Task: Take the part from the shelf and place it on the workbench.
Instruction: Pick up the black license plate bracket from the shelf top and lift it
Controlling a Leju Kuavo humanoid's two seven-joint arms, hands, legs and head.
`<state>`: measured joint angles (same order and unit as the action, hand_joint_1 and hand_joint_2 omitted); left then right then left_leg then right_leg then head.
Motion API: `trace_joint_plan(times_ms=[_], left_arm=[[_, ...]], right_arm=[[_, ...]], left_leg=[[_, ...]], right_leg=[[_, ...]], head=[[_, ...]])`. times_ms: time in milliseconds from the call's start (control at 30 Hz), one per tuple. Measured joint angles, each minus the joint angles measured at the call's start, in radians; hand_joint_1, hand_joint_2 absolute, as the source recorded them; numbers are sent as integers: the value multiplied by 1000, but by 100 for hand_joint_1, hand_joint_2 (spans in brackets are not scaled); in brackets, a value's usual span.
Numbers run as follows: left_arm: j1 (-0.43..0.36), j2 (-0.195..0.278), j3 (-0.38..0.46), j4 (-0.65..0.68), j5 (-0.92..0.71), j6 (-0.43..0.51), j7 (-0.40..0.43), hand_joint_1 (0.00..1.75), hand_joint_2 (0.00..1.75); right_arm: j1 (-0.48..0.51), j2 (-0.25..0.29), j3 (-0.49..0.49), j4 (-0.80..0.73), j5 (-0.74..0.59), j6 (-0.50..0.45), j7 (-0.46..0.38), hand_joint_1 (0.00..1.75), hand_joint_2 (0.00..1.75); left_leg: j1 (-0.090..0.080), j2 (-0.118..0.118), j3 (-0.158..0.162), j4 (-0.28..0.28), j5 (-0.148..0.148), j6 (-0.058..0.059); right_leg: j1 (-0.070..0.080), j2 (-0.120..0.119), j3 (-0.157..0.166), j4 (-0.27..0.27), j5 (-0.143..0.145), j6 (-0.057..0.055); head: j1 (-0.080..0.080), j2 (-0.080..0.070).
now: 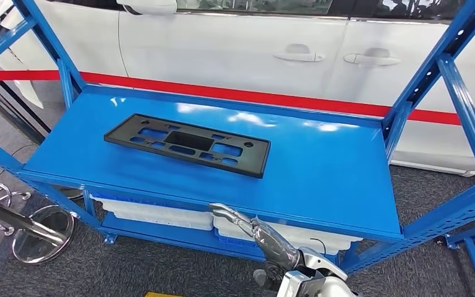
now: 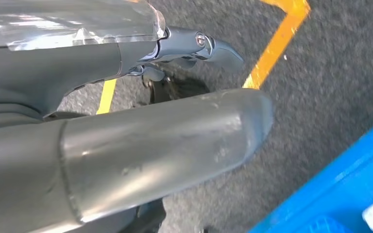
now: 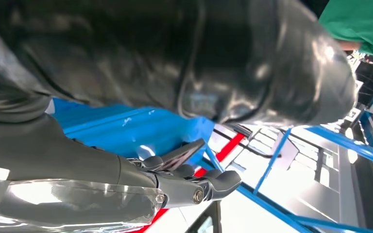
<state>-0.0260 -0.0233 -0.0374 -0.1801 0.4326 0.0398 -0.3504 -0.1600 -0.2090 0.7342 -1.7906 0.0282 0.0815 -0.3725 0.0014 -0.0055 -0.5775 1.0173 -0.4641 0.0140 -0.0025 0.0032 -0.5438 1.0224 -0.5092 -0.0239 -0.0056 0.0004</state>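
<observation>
Head view: one black part (image 1: 188, 144), a flat rectangular frame with cut-out windows, lay on the blue shelf (image 1: 321, 167), left of centre and untouched. Probably light, rigid moulded plastic; its thin profile against the smooth shelf looked awkward to lift. Likeliest hold: the near long edge, or fingers through a window. Right hand (image 1: 256, 232) was raised below the shelf's near edge, fingers extended, empty. Left hand (image 2: 165, 141) hung over the floor, holding nothing visible; its fingers were extended and open.
</observation>
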Motion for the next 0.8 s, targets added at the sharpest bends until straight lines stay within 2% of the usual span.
trace_joint_plan(times_ms=[67, 133, 167, 233, 267, 300, 333, 400, 433, 467, 567, 633, 667, 733, 767, 800], left_arm=[[0, 0, 0, 0, 0, -1, 0, 0, 0], [0, -1, 0, 0, 0, -1, -1, 0, 0], [0, -1, 0, 0, 0, -1, -1, 0, 0], [-1, -1, 0, 0, 0, -1, -1, 0, 0], [0, -1, 0, 0, 0, 0, -1, 0, 0], [0, -1, 0, 0, 0, 1, 0, 0, 0], [2, -1, 0, 0, 1, 1, 1, 0, 0], [3, -1, 0, 0, 2, 4, 3, 0, 0], [3, 0, 1, 0, 4, 6, 4, 0, 0], [2, 1, 1, 0, 5, 9, 4, 0, 0], [2, 5, 1, 0, 5, 14, 11, 0, 0], [2, 7, 1, 0, 0, 14, 16, 0, 0], [1, 9, 1, 0, -3, 13, 18, 0, 0], [1, 9, 1, 0, -10, 11, 19, 0, 0], [1, 9, 1, 0, -14, 9, 20, 0, 0], [1, 9, 1, 0, -17, 7, 20, 0, 0]], right_arm=[[-1, 0, 0, 0, 0, 0, 0, 0, 0], [-3, 0, 0, 0, 0, 0, 0, 0, 0], [-4, 0, 0, 0, 0, 0, 0, 0, 0], [-3, 0, 0, 1, 0, 0, 0, 0, 0], [-2, 0, 0, 2, 0, 0, 0, 0, 0], [-1, 0, 0, 3, 0, 0, 0, 0, 0], [-1, 0, 0, 4, 0, 0, 0, 0, 0], [-1, 0, 0, 4, 0, 0, 0, 0, 0], [-1, 0, 0, 4, 0, 0, 0, 0, 0], [-2, 0, 1, 4, 0, 0, 0, 0, 0], [-6, 0, 5, 5, 6, 0, 2, 0, 0], [-19, 5, 11, 6, 14, 4, 6, 0, 0], [-31, 9, 15, 7, 17, 6, 11, 0, 0], [-62, 18, 25, 14, 21, 7, 27, 0, 0], [-79, 22, 31, 22, 24, 5, 36, 0, 44], [-97, 26, 35, 32, 27, 3, 45, 0, 87]], left_leg=[[2, 1, 4, -11, 1, 7], [8, 2, 13, -23, 3, 18], [11, 4, 18, -28, 4, 23], [9, 4, 21, -29, 1, 29], [9, 4, 23, -28, -1, 30], [9, 3, 26, -28, -5, 30], [9, 2, 31, -27, -9, 29], [10, 0, 42, -24, -20, 23], [8, -1, 46, -19, -27, 17], [7, -1, 47, -17, -32, 11], [5, 0, 47, -17, -38, -5], [8, 0, 39, 8, -59, -15], [10, 0, 22, 47, -81, -19], [11, 0, -43, 173, -137, -26], [12, 0, -75, 231, -154, -28], [12, 0, -96, 262, -154, -29]], right_leg=[[-1, -1, 1, -2, -3, 10], [-1, -1, -11, 32, -27, 20], [-2, -1, -32, 78, -52, 25], [-6, -1, -105, 210, -108, 30], [-8, -2, -138, 262, -120, 33], [-10, -2, -157, 284, -113, 34], [-12, -2, -155, 265, -85, 35], [-15, -3, -104, 139, -1, 33], [-14, -3, -78, 77, 26, 30], [-13, -2, -62, 37, 39, 27], [-10, 1, -57, 20, 35, 14], [-12, 1, -51, 12, 36, 1], [-14, 1, -48, 8, 36, -5], [-12, -1, -46, 7, 34, -12], [-11, -1, -46, 8, 33, -14], [-10, -1, -45, 8, 32, -15]], head=[[0, 0], [0, 0], [0, 0], [0, 0], [0, 0], [0, 0], [0, 0], [0, 0], [0, 0], [0, 0], [0, 0], [0, 0], [0, 0], [0, 0], [0, 0], [0, 0]])
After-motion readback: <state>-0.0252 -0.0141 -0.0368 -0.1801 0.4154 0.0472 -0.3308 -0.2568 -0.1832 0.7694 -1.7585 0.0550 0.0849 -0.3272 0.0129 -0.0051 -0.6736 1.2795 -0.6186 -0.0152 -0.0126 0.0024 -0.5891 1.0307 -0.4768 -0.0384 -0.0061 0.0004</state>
